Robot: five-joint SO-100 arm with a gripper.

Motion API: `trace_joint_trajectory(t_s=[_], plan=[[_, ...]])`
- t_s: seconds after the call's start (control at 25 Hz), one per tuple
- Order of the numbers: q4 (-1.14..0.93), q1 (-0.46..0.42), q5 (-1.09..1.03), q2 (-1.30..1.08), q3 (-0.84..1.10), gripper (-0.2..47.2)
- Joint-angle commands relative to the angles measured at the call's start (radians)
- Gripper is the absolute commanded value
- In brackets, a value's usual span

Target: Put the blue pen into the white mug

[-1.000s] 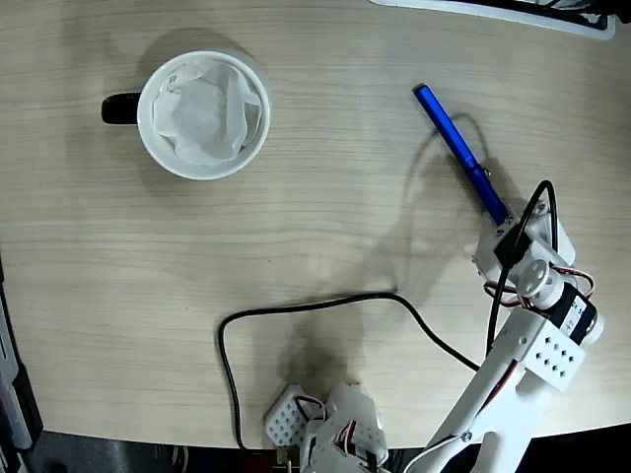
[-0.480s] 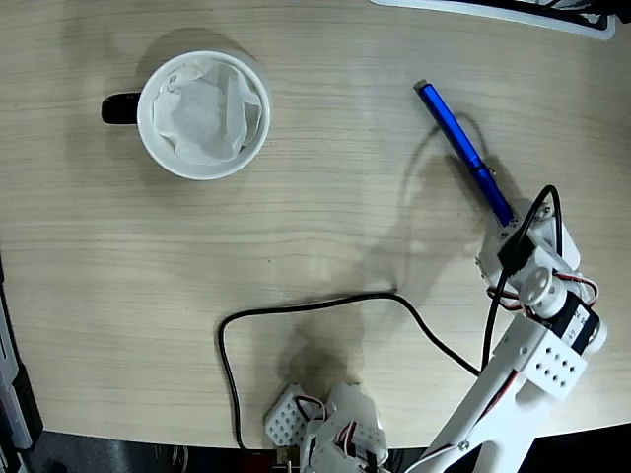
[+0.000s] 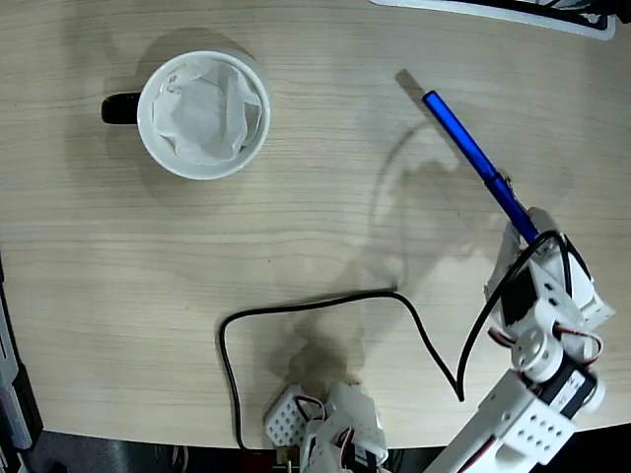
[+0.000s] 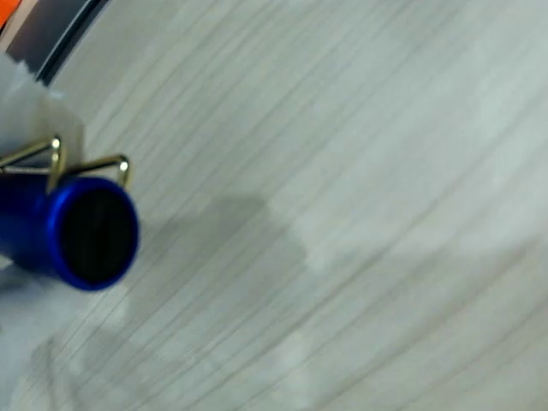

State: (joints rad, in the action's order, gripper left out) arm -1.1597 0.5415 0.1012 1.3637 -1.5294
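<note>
The blue pen (image 3: 480, 163) slants up and left from my gripper (image 3: 525, 236), which is shut on its lower end at the right of the fixed view. The pen is off the table, and its shadow falls apart from it near the free end. In the wrist view the pen (image 4: 75, 229) points at the camera end-on, its thin metal clip (image 4: 60, 159) on top, with bare wood behind it. The white mug (image 3: 204, 114) stands at the upper left with its black handle (image 3: 119, 108) pointing left and crumpled white paper inside, far from the gripper.
A black cable (image 3: 325, 304) loops across the wooden table between the arm's base (image 3: 335, 434) and the white arm (image 3: 537, 345). A white-edged object (image 3: 513, 10) lies along the top right edge. Dark gear sits past the table's left edge (image 3: 10, 384).
The pen has come up off the table in the gripper, its free end rising and its shadow separating. The arm's wrist has drawn back toward the lower right.
</note>
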Motion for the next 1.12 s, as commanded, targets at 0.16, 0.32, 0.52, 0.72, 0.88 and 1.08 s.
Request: trace_joint_trajectory(t_s=[0.16, 0.32, 0.52, 0.72, 0.88, 1.08], plan=[[0.106, -0.009, -0.298, 0.253, -0.14, 0.1], [0.166, -0.012, -0.494, 0.345, -0.169, 0.1], [0.318, -0.035, -0.769, 0.454, -0.169, 0.1], [0.523, -0.081, -0.999, 0.546, -0.183, 0.1], [0.696, -0.121, -1.161, 0.64, -0.278, 0.1], [0.928, -0.213, -1.33, 0.746, -0.443, 0.1]])
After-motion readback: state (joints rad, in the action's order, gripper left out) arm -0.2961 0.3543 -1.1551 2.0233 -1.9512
